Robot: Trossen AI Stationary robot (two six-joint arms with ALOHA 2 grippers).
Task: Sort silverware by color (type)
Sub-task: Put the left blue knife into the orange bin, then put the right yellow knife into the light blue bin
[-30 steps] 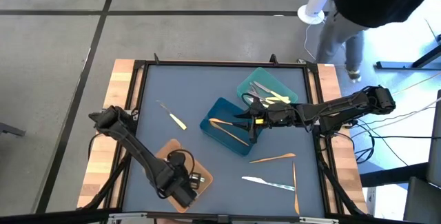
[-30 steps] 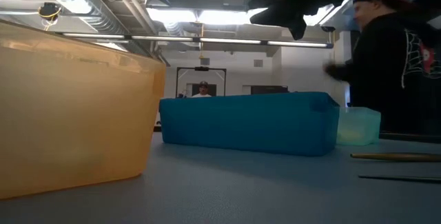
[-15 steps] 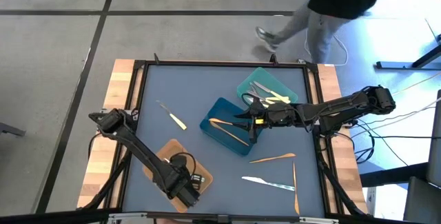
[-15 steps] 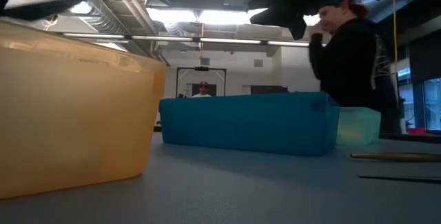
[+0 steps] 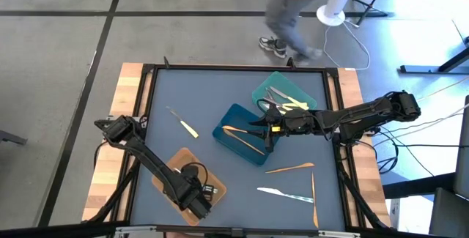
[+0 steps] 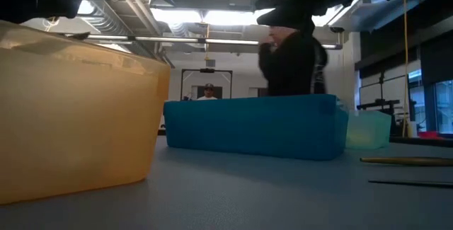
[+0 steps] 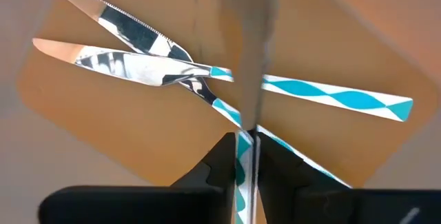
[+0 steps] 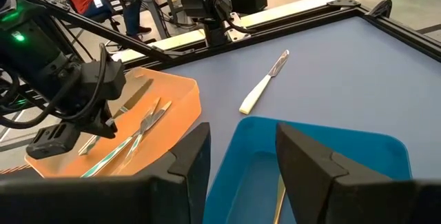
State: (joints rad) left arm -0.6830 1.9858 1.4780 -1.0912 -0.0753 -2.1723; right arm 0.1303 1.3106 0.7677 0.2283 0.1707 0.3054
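Blue-grey table top (image 5: 205, 99) inside a black frame takes up most of the high view, with bare open surface along its far edge and down the left side. Silverware is scattered in several places: two silver knives with teal-striped handles (image 7: 165, 69) lie crossed in the orange tray (image 5: 170, 163) at the near left, a third knife with the same striped handle (image 7: 249, 79) stands upright over them, pinched between the fingers of the left gripper (image 7: 244, 151), which is closed on its handle. Two orange pieces lie in the blue tray (image 5: 233, 117) at the middle, and yellow and silvery pieces (image 5: 286, 100) lie in the teal tray (image 5: 308, 91) just beyond it, the two trays close together. A knife with a pale yellow handle (image 5: 184, 123) lies alone on the open left half, well apart from the trays. Near the right front corner lie an orange piece (image 5: 290, 168), a silvery knife (image 5: 284, 192) and another orange piece (image 5: 314, 188) close to the frame. The left arm reaches from the left edge down over the orange tray. The right arm stretches in from the right edge, and the right gripper (image 5: 265, 128) hangs above the blue tray with its fingers (image 8: 313, 162) parted and nothing between them. Beyond the far edge a person (image 5: 297, 11) walks across the floor.
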